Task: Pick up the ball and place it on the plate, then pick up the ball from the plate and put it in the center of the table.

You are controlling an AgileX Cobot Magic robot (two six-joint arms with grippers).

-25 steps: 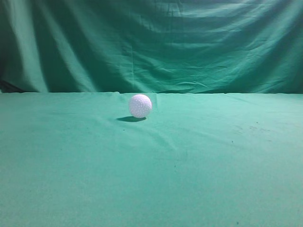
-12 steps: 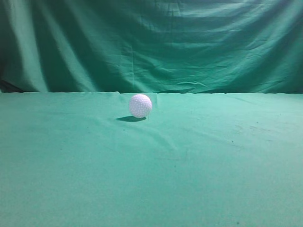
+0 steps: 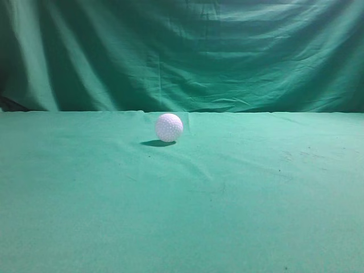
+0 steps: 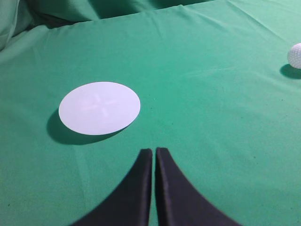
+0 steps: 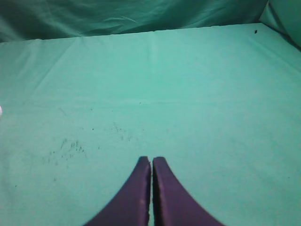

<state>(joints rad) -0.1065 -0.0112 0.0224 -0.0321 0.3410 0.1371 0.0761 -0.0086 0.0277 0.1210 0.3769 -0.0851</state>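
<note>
From where I sit the ball (image 3: pixel 169 127) is loose on the tabletop (image 3: pixel 256 216), plate (image 4: pixel 99 107) empty, both jaws pressed together on nothing, so either nothing's started or it's done.

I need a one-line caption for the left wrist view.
Closed left gripper above the table, white plate ahead-left, golf ball far right.

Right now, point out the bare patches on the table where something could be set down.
Cloth is free between the plate and the ball, and across the table right of the ball. Nowhere looks crowded; only those two occupy it.
</note>
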